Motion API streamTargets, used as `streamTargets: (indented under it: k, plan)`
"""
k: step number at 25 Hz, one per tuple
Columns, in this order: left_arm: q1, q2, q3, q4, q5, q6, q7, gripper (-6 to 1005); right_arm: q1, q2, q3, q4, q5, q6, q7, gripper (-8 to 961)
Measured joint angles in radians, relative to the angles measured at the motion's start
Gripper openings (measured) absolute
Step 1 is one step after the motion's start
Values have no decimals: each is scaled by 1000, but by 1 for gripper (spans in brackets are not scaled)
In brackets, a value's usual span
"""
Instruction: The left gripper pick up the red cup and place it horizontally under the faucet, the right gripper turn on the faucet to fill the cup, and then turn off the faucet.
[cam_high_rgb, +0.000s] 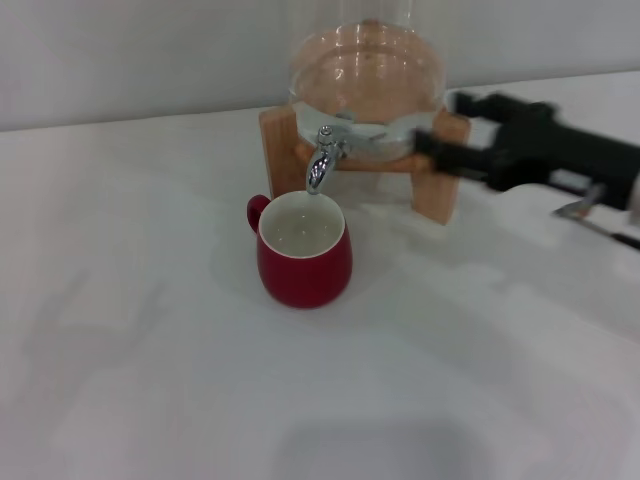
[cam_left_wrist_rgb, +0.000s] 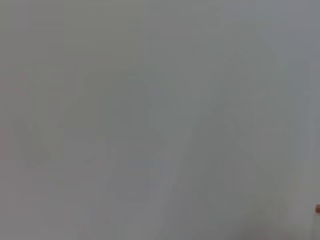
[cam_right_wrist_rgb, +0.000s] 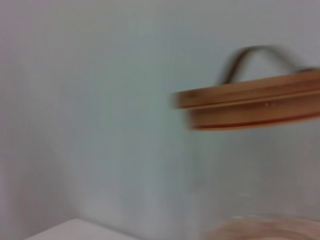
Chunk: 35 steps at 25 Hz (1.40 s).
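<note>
The red cup (cam_high_rgb: 305, 262) stands upright on the white table, its white inside facing up and its small handle at the back left. Its mouth sits directly below the spout of the chrome faucet (cam_high_rgb: 322, 160), which juts from the front of the glass jar (cam_high_rgb: 365, 85). I see no stream from the spout. My right gripper (cam_high_rgb: 440, 122) reaches in from the right beside the jar, level with the stand's right leg, open and holding nothing, well to the right of the faucet. The left gripper is out of view; the left wrist view shows only a blank pale surface.
A wooden stand (cam_high_rgb: 280, 150) carries the jar at the back of the table (cam_high_rgb: 150, 350). In the right wrist view the jar's wooden lid (cam_right_wrist_rgb: 250, 105) with a dark handle shows against a plain wall. The right arm (cam_high_rgb: 590, 160) stretches in from the right edge.
</note>
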Motion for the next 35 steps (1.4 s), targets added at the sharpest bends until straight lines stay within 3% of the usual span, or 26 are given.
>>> streamTargets:
  k: [10, 15, 25, 35]
  plan:
    - [-8, 0, -2, -34, -10, 41, -7, 890, 52, -1, 258, 126, -9, 12, -33, 796]
    - [-5, 0, -56, -90, -12, 52, -5, 890, 107, -4, 377, 226, -11, 14, -69, 795]
    - [1, 1, -76, -147, 18, 60, -2, 889, 121, -2, 475, 310, 51, -54, -261, 796]
    - [-7, 2, -71, -146, 30, 51, -6, 890, 120, -3, 526, 341, 84, -54, -270, 795]
